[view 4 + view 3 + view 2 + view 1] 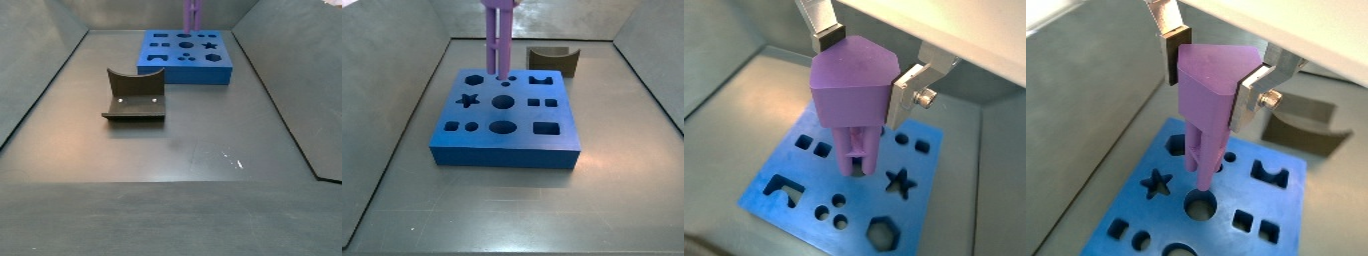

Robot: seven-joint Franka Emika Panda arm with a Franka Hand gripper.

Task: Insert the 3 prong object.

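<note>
I am holding the one 3 prong object [1209,105], a long light-purple plastic piece with a thick wedge-shaped head and thin parallel rods running down from it. My gripper [1217,62] is clamping on the head, one flat silver finger [1170,45] with its dark pad pressing one side and the other finger [1260,85] pressing the opposite side. In both wrist views the piece is hanging upright, rods pointing down at the blue slab [1153,225] with shaped holes. In a side view the rods [498,40] are reaching down to the slab's [509,140] top near its far edge, beside two small round holes there; I cannot tell whether the tips are touching or already entering. My gripper itself is sitting above the picture edge in both side views, so only the purple rods [193,14] are showing over the slab [187,70].

There is one blue slab, lying flat on the grey surface [502,205]. Its top is carrying many cut-outs: a star, a hexagon, several round holes, square ones and an arch shape.

One dark L-shaped fixture [134,97] on its base plate is standing apart from the slab.
</note>
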